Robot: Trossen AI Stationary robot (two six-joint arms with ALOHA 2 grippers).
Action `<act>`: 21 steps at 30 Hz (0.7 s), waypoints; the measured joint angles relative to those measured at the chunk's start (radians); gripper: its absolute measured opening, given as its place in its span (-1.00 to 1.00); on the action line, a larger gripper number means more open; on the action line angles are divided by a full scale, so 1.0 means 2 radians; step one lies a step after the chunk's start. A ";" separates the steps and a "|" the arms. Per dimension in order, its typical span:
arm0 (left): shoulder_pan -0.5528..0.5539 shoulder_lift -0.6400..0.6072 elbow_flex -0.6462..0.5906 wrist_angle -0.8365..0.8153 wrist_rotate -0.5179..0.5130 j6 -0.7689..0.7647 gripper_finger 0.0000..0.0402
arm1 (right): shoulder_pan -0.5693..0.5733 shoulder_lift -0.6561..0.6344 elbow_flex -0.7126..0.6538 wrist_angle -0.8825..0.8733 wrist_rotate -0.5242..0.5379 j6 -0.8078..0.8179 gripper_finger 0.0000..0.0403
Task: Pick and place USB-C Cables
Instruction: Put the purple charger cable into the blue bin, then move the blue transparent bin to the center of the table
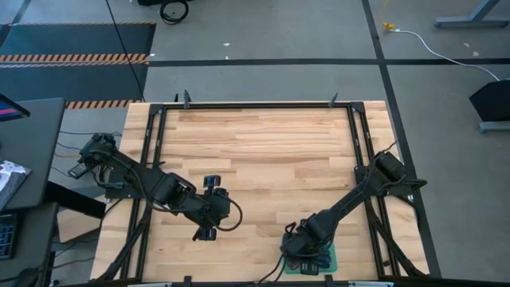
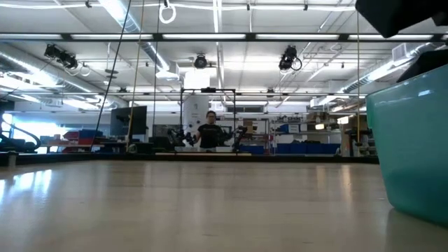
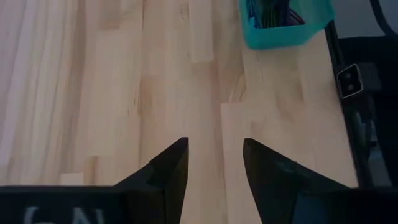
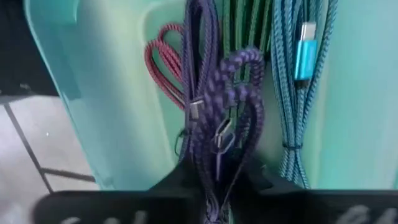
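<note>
A teal tray [image 1: 329, 261] stands at the table's near edge, right of centre. My right gripper [image 4: 217, 182] reaches down into it and is shut on the blue-violet cable bundle [image 4: 241, 93]. Inside the tray [image 4: 112, 93] lie the maroon cable [image 4: 163, 65], the purple cable [image 4: 200, 56], the green cable [image 4: 239, 25] and the teal cable [image 4: 297, 93]. My left gripper [image 3: 214, 148] is open, over bare wood left of the tray [image 3: 280, 34]. My right gripper pinches the blue-violet bundle between its two fingers [image 4: 183, 180], at one end of the coil [image 4: 219, 165]. The fingers come from above, pointing down into the tray. The bundle's loops stand above the other cables; whether its far end rests on them I cannot tell.
The table is a light wooden top inside a black frame [image 1: 263, 104]. The tray's wall [image 2: 413, 147] rises at the right of the low view. Bare wood [image 1: 263, 159] spreads across the middle and far part. A person stands far off in the room [image 2: 210, 133].
</note>
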 joint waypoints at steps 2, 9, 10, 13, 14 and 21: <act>0.000 0.000 0.000 0.001 0.000 -0.009 -0.20 | 0.001 -0.001 0.000 0.003 0.010 0.009 -0.60; -0.002 0.000 0.000 -0.001 0.000 -0.017 -0.20 | 0.003 -0.005 0.002 0.005 0.015 0.027 -0.11; -0.002 0.000 0.000 -0.001 0.000 -0.018 -0.20 | 0.003 -0.005 0.004 0.003 0.015 0.028 -0.06; -0.002 0.000 0.000 -0.002 0.000 -0.019 -0.20 | 0.003 -0.006 0.011 0.002 0.016 0.028 0.03; -0.002 0.000 0.000 -0.001 0.000 -0.018 -0.20 | 0.003 -0.007 0.015 -0.003 0.018 0.028 0.04; -0.002 0.000 0.000 -0.001 -0.004 -0.018 -0.20 | 0.006 -0.029 0.051 -0.056 0.081 0.020 0.01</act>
